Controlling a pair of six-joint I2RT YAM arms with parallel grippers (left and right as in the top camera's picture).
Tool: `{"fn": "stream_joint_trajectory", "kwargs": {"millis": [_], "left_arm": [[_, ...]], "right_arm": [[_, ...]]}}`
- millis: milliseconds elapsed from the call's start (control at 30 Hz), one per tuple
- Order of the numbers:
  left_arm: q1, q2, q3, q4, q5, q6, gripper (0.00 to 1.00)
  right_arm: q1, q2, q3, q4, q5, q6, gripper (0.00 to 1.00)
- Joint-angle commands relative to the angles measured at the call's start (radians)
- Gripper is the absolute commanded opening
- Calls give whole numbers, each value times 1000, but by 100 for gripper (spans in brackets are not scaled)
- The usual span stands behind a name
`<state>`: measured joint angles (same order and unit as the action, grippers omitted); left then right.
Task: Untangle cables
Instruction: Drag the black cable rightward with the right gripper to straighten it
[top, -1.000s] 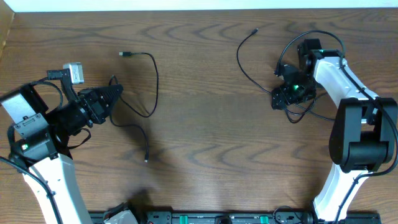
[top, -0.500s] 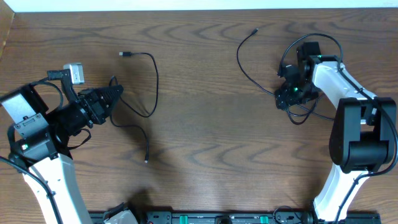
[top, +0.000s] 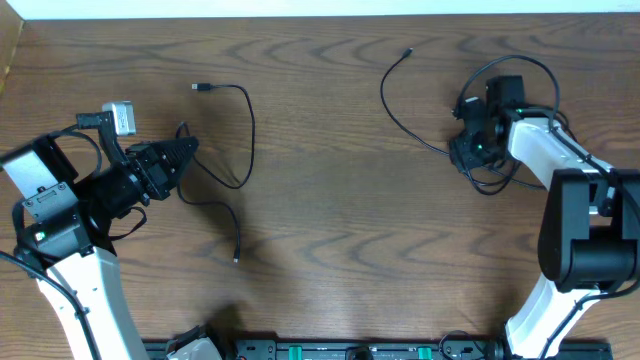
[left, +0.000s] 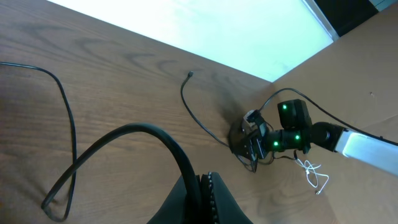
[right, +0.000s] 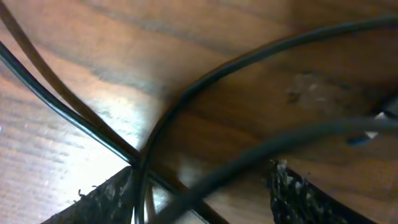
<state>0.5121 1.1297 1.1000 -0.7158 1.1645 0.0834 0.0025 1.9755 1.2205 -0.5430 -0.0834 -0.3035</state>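
Wooden table (top: 330, 250), two cables (top: 250, 130), arm wiring (left: 137, 128) nearby.

Desk (left: 124, 68): brown wood; a bright white strip runs along its far edge and a tan board stands at the right.
Left gripper (left: 200, 186): bottom centre, fingers pressed together on the near cable.
Near cable (left: 140, 127): black; it arcs up out of the fingers, drops left into a loop near the bottom edge, then runs back across the desk and off the left side.
Far cable (left: 183, 96): thin and black; plug end near the far edge, curving down to the right arm.
Right arm (left: 292, 127): black with green lights, low over the desk near the far right corner.
White cord (left: 314, 176): a thin squiggle just beside the right arm.
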Motion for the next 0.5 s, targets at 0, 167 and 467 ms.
{"fn": "stream_joint_trajectory", "kwargs": {"millis": [0, 167, 467], "left_arm": [[-3, -2, 3, -3, 2, 18, 7], [-3, -2, 3, -3, 2, 18, 7], [-3, -2, 3, -3, 2, 18, 7]], "right_arm": [[-44, 86, -96, 8, 20, 46, 60], [-87, 86, -115, 10, -44, 45, 32], [-95, 79, -77, -20, -199, 90, 1]]}}
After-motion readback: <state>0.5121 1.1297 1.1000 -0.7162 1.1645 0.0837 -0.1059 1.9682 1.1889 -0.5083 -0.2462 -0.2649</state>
